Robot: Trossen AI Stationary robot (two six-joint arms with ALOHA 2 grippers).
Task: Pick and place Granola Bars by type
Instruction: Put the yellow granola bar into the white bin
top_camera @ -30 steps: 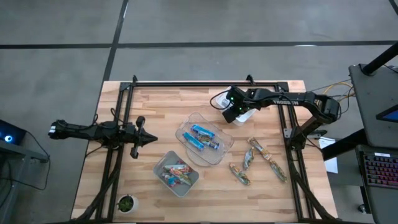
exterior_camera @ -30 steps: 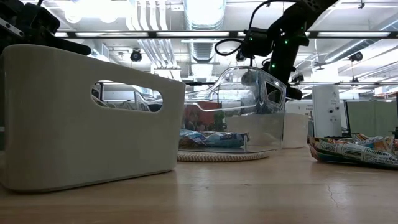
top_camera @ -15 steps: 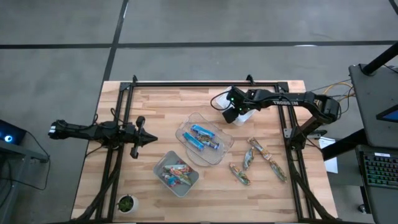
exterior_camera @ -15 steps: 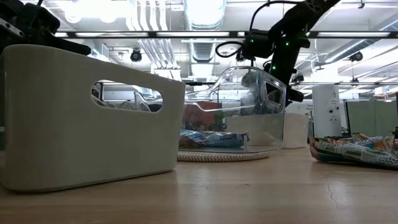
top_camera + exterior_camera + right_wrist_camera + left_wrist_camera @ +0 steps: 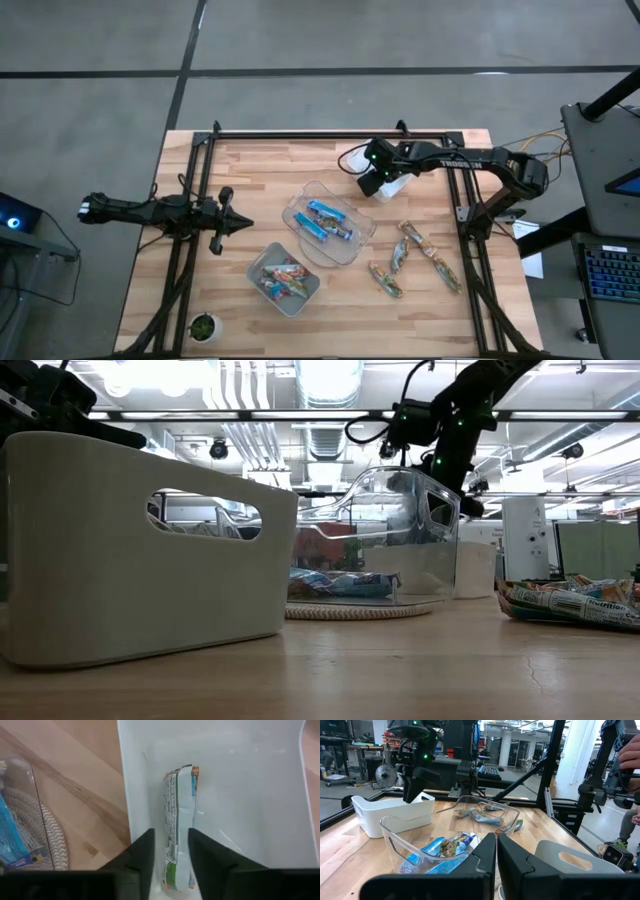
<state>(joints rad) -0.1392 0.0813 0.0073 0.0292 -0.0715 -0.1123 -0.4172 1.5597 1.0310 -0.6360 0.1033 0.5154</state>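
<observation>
Right wrist view showed a greenish-brown bar (image 5: 179,825) lying below the open right gripper (image 5: 170,855) fingers, in the white bin (image 5: 240,785); that bin sat at the table's one o'clock; left gripper (image 5: 496,851), fingers pressed together, waited at nine o'clock.

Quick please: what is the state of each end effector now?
Left end effector: closed, holding nothing.
Right end effector: open, holding nothing, over the white bin.
</observation>
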